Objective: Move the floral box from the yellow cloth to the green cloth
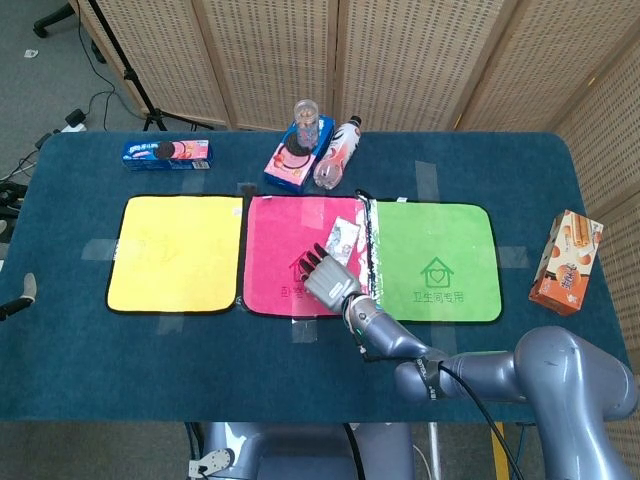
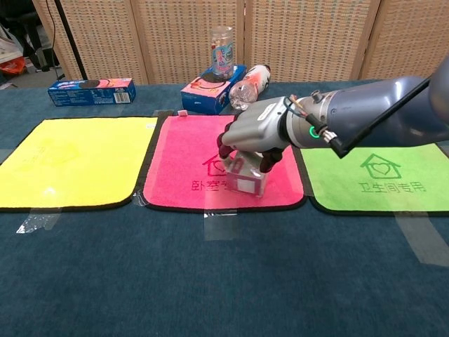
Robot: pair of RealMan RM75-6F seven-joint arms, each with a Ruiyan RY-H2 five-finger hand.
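Well, box: the floral box (image 2: 245, 175) lies on the pink cloth (image 2: 186, 168), between the yellow cloth (image 2: 66, 158) and the green cloth (image 2: 372, 175), so it seems midway.
Right hand: the right hand (image 2: 254, 137) covers it from above, fingers curled down both sides, gripping it, likely to carry it rightward.
Left hand: visible only at the left edge of the head view.
Hidden: most of the box sits under the palm; whether it touches the cloth, I cannot tell.

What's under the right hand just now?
The floral box sits under the right hand, on the pink cloth beside the green cloth. The hand covers its top; finger contact is unclear.
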